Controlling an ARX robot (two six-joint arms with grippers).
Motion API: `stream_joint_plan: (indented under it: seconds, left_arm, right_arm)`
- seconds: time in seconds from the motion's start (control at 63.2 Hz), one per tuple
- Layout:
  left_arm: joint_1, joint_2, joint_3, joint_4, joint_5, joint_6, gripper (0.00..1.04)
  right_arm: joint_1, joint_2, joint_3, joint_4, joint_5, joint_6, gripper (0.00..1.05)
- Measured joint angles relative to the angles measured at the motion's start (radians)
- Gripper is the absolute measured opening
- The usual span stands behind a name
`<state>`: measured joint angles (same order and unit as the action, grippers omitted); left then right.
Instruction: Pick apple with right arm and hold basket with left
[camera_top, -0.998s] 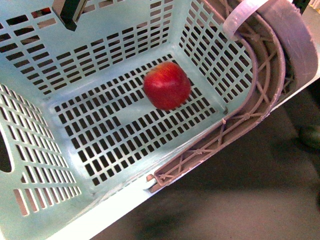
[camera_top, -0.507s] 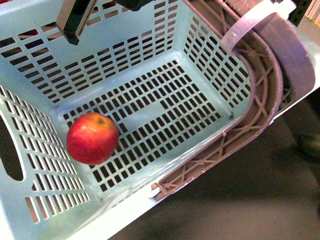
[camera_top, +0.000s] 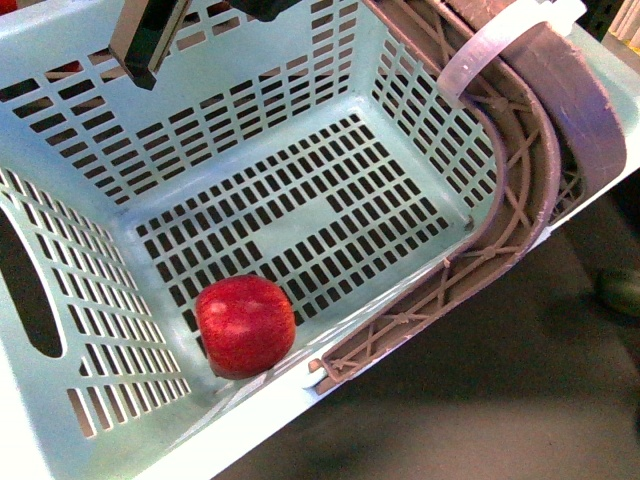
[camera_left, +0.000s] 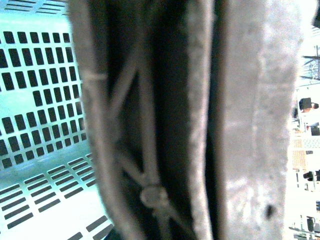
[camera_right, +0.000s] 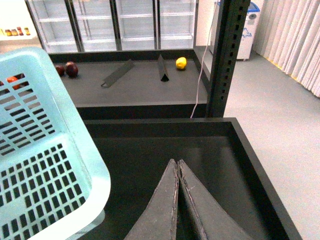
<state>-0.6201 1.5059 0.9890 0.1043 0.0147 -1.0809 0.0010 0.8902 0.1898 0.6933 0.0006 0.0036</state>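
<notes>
Locate the apple (camera_top: 245, 327) on the basket (camera_top: 25, 430) floor, in a corner (beside the handle (camera_top: 525, 180) end). The right claw (camera_right: 176, 165) is pressed together, beside the basket. You cannot tell the left claw's state.

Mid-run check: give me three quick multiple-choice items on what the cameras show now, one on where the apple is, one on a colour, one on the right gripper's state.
1. Where is the apple? A outside the basket; B on the basket's slotted floor; C wedged in a wall slot.
2. The basket's handle is: A brown; B green; C red.
3. The right gripper is: A wide open; B shut on the apple; C shut, empty.
Key: 1 B, it lies on the floor against the near wall; 2 A, the latticed arc is brown; 3 C, its fingers meet with nothing between.
</notes>
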Motion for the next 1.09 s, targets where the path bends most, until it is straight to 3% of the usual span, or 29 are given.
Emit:
stream_joint_plan:
  seconds: [0.744,1.093]
  left_arm:
    - [0.0,0.0,0.0,0.0,-0.007,0.003,0.14]
    - [0.0,0.0,0.0,0.0,-0.006,0.004,0.14]
  right_arm:
    - [0.0,-0.353,-0.172,-0.167,0.002,-0.001,0.02]
    - [0.0,-0.542,-0.172,-0.346,0.0,0.0,0.02]
